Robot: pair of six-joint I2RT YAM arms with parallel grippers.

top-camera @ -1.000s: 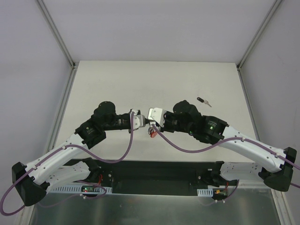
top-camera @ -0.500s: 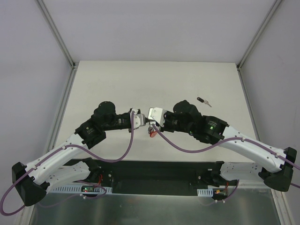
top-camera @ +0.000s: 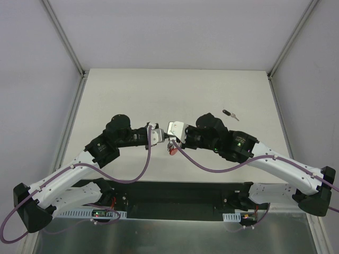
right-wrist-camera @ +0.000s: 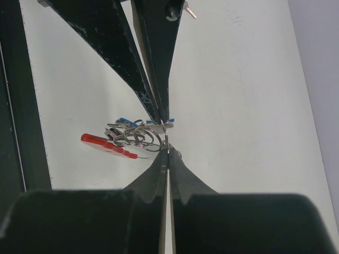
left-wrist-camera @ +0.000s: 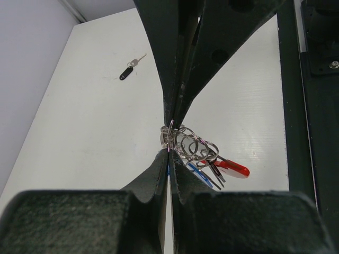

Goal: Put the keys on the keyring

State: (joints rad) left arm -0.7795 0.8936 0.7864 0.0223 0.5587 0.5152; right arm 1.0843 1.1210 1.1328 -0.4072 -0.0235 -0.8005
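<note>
Left gripper (left-wrist-camera: 168,152) and right gripper (right-wrist-camera: 167,151) meet tip to tip, both pinched shut on the keyring (left-wrist-camera: 192,144) above mid-table (top-camera: 175,95). The black-tagged key (top-camera: 229,114) lies well apart, nearer the right edge.

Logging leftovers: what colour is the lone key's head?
Silver, on the lone key; clearest in left wrist view.

keyring (top-camera: 171,151) mostly hidden from above, blue key (left-wrist-camera: 193,170) only partly showing, black-tagged key (top-camera: 230,114) too small for detail
</note>
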